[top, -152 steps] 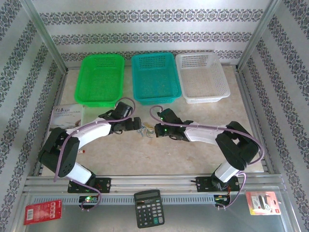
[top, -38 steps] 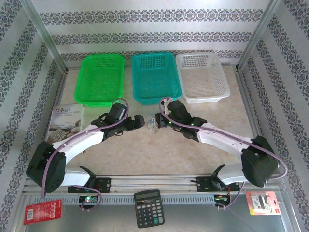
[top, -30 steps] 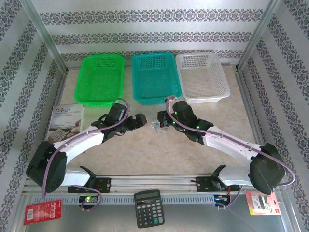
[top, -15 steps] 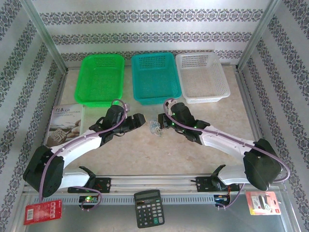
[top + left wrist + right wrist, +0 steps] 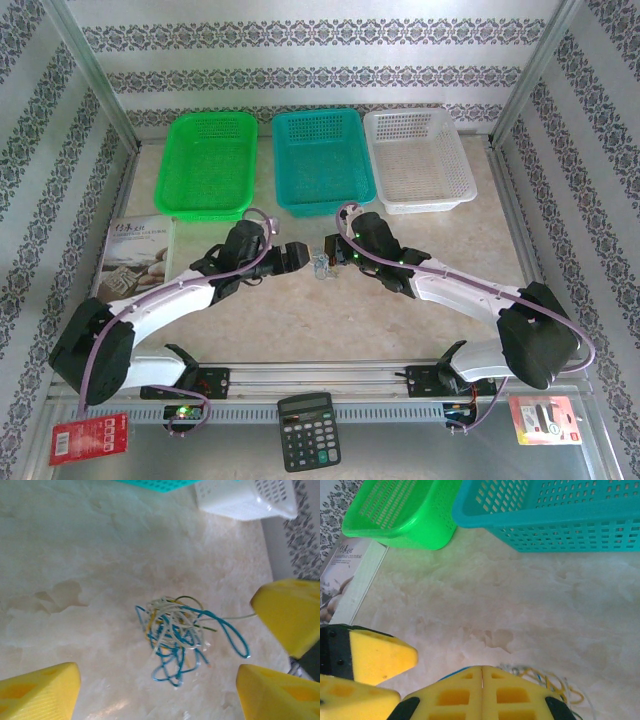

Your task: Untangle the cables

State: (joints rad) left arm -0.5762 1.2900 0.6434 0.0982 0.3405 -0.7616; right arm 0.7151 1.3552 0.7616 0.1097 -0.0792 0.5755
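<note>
The clump of thin curly cables (image 5: 176,639), teal, yellow and pale, is over the pale marbled surface (image 5: 75,555), near the teal plastic basket (image 5: 318,160) and between the 2 grippers. The right gripper (image 5: 481,680) is closed, and a pale strand runs to its tip. The left gripper (image 5: 157,680) stands wide with the clump just ahead of its fingers. It has edged closer than 0.5 seconds ago, while the right has barely moved.

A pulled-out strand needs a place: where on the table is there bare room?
Bare table lies between the left arm, the right arm and the near rail; more lies between the white basket and the right arm. It is crowded at the cables, flanked by the left gripper and the right gripper.
</note>
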